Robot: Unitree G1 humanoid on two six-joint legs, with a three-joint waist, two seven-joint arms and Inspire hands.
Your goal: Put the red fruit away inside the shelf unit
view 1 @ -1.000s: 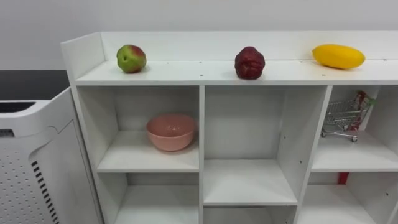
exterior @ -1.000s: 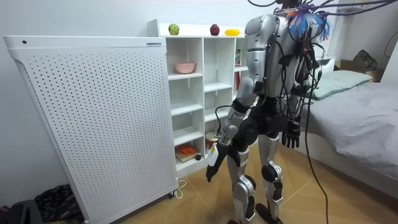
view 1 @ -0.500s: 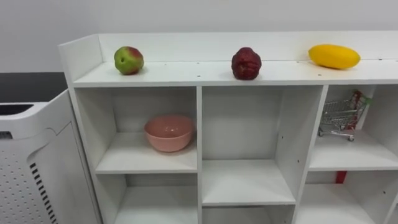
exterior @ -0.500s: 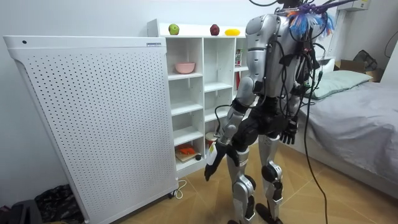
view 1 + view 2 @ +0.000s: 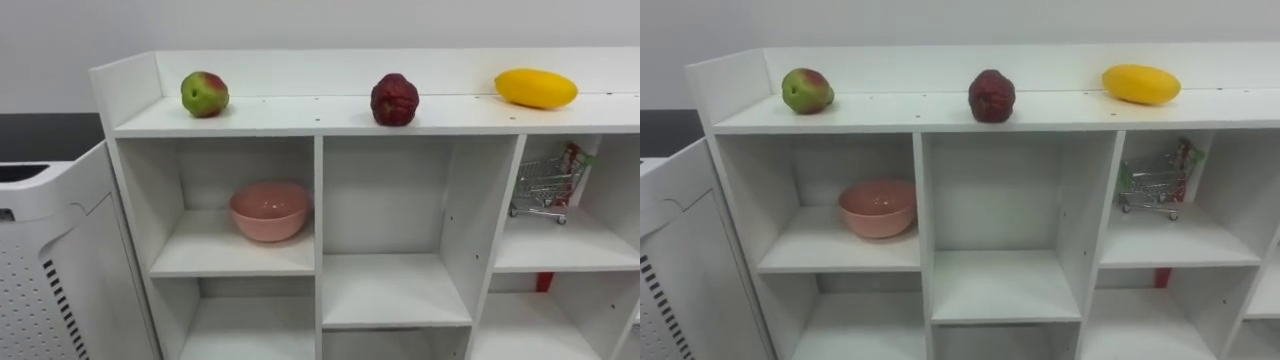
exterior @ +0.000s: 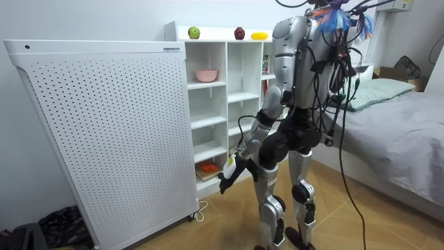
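I'm swinging my right hand (image 6: 231, 177) forward towards the white cubby closet (image 5: 318, 230), fingers loose and holding nothing, while the green-and-red apple (image 5: 205, 93), dark red wrinkled fruit (image 5: 394, 99) and yellow oval fruit (image 5: 535, 88) are sitting untouched on top, so I'm judging the arranging is only beginning.

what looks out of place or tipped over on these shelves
Nothing spilled or tipped. The apple, dark red fruit and yellow fruit sit apart on top; the pink bowl stands upright. Only the small shopping cart seems odd here.
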